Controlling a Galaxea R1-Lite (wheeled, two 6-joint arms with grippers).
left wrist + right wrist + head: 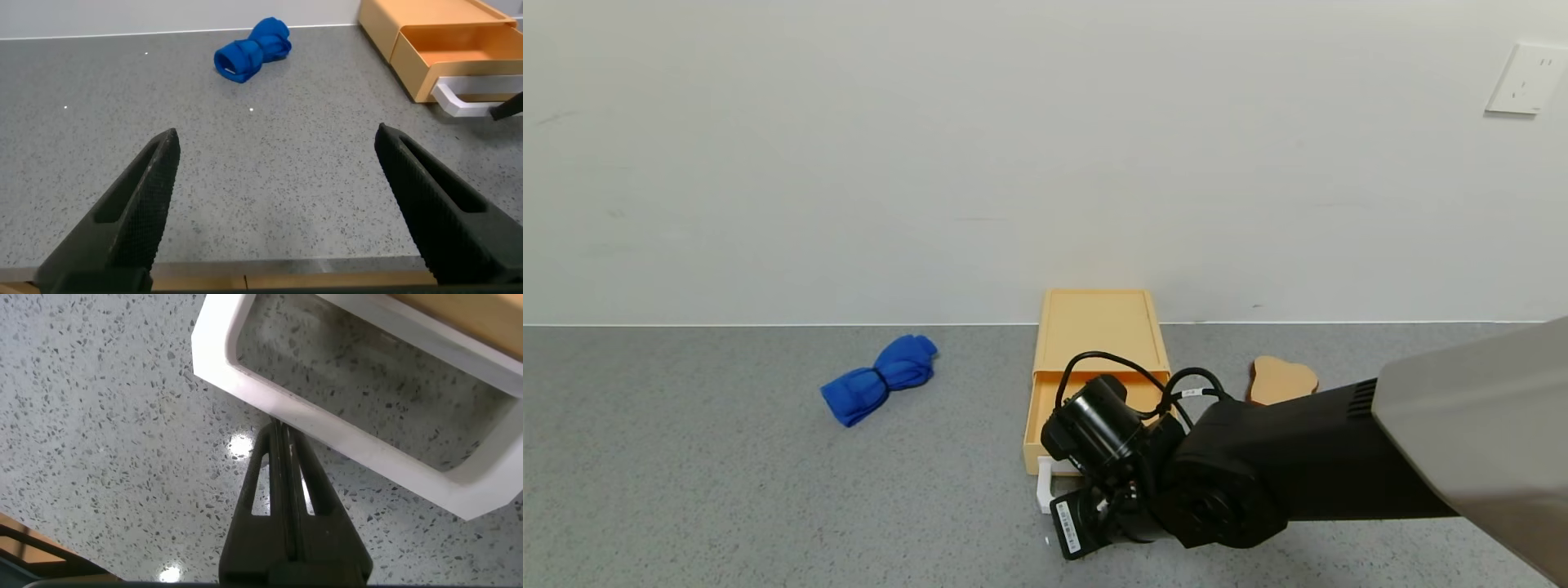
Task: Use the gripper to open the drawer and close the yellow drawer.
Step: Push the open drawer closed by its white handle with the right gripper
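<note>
Closed right end effector [280,433] against open drawer's [1086,359] white handle [343,429].

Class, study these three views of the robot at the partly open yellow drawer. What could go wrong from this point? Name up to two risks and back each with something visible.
1. The right gripper, shut, meets the white handle only at its fingertips; a push could slip off the bar.
2. The drawer is pulled partway out of a light box standing against the wall; a slanted push might slide the whole box sideways.
</note>
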